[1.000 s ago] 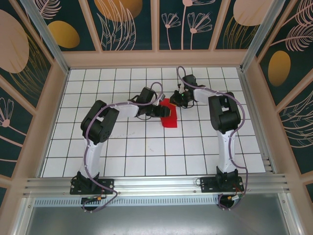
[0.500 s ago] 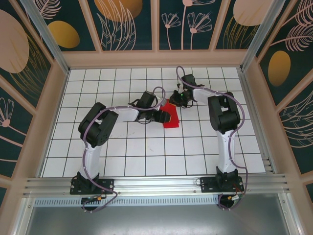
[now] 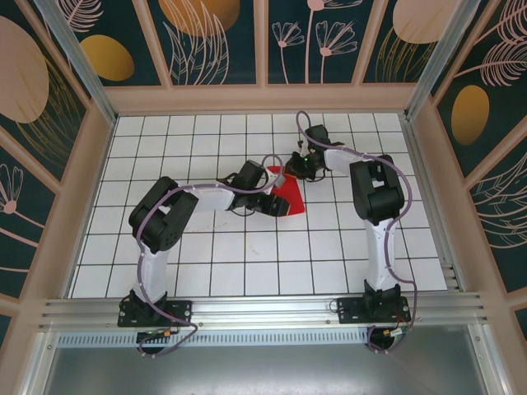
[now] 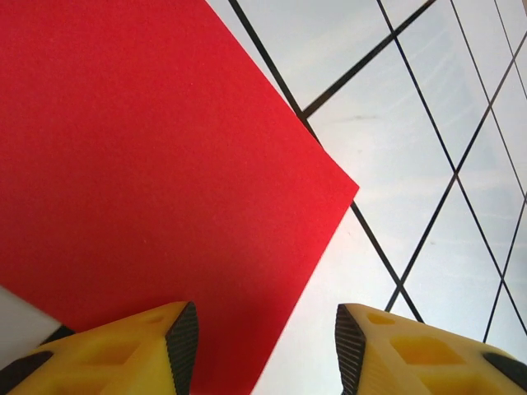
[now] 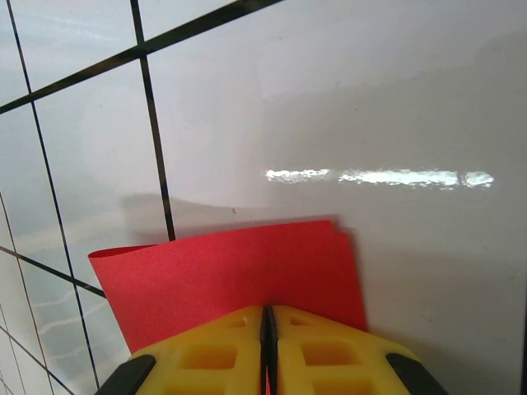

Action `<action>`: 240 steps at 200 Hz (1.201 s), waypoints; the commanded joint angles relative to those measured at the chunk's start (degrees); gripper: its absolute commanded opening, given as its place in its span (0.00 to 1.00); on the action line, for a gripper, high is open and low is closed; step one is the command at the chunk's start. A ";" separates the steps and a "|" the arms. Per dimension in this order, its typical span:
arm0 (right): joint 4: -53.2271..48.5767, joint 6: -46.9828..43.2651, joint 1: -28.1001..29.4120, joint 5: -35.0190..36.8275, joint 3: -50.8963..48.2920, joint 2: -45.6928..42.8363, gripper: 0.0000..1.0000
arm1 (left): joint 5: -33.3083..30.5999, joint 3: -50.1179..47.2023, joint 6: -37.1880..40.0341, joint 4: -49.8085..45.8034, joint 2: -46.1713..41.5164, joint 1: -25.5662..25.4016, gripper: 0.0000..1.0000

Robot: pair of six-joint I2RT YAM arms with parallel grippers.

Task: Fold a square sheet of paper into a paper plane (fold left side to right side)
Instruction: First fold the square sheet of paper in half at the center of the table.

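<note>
Fingers (image 5: 321,354) of right gripper (image 5: 268,314) are pressing down on thin bright red paper sheet (image 3: 288,197), now appearing wedge-shaped, previously rectangular; left gripper (image 4: 265,341) is hovering half-open above it.

A robot test cell in a lab: a white black-gridded tabletop (image 3: 247,247), walled from 9 to 3 o'clock by dark floral-printed panels (image 3: 206,41), with a silver aluminium rail (image 3: 263,309) at 6 o'clock.

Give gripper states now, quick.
Left gripper: open, over the thin bright red paper sheet.
Right gripper: closed, pressing down on that sheet.
</note>
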 commanded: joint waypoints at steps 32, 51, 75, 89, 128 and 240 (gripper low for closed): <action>-6.04 -0.44 1.34 4.36 -1.78 3.72 0.13 | 2.94 -5.08 1.00 -4.21 -2.30 -0.75 0.51; -5.87 -0.45 1.34 4.22 -1.95 3.71 0.13 | 3.68 -6.60 0.80 -3.53 -3.13 -0.85 0.50; -5.69 -0.42 1.44 4.02 -2.07 3.72 0.13 | 4.22 -7.63 0.84 -3.32 -3.57 -1.06 0.51; -5.67 -0.44 1.44 4.03 -2.05 3.72 0.13 | 4.82 -8.07 0.83 -3.03 -3.88 -1.33 0.51; -4.30 -0.71 1.53 2.24 -2.14 2.79 0.14 | 6.08 -9.49 0.18 -1.51 -7.40 -1.44 0.51; -4.27 -3.91 -0.60 5.26 -8.02 -18.28 0.48 | 7.88 -6.11 -16.58 8.13 -8.84 8.34 0.46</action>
